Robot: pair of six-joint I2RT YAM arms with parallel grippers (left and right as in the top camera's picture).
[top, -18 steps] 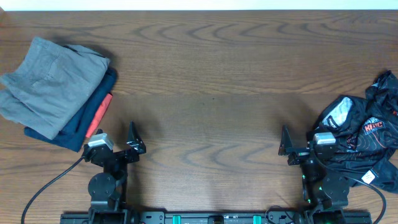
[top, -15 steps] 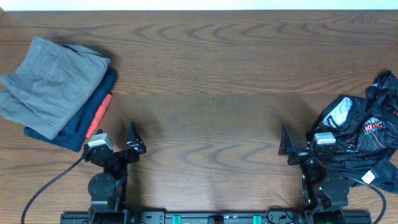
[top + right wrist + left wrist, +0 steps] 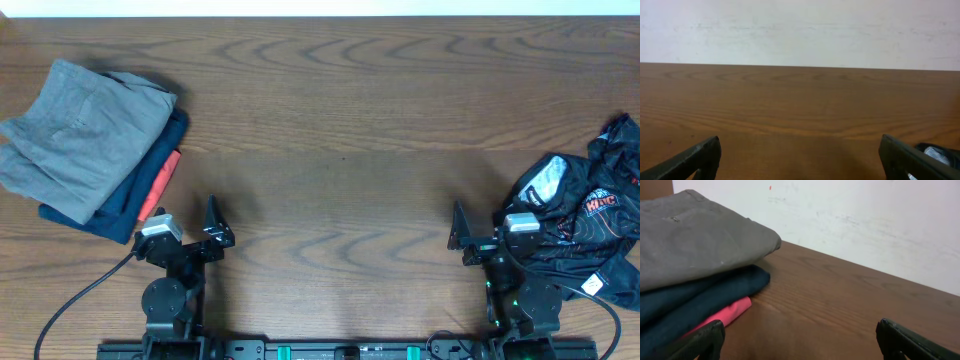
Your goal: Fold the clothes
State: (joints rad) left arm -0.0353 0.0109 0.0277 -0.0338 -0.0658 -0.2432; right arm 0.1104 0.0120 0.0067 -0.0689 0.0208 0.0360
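The clothes, a crumpled black shiny jersey (image 3: 588,215) with orange lines and an orange-white logo, lie bunched at the table's right edge. My right gripper (image 3: 489,232) rests low at the front, just left of the heap, open with only bare wood between its fingers (image 3: 695,159). A sliver of the jersey (image 3: 936,152) peeks from behind the right finger in the right wrist view. My left gripper (image 3: 189,230) sits at the front left, open and holding nothing; its fingers (image 3: 702,339) frame bare table.
A folded stack lies at the left: a grey garment (image 3: 85,135) on top of a navy one (image 3: 150,190) and an orange-red one (image 3: 160,188). The left wrist view shows the same stack (image 3: 695,235) close by. A pale wall runs behind the wooden table (image 3: 340,120).
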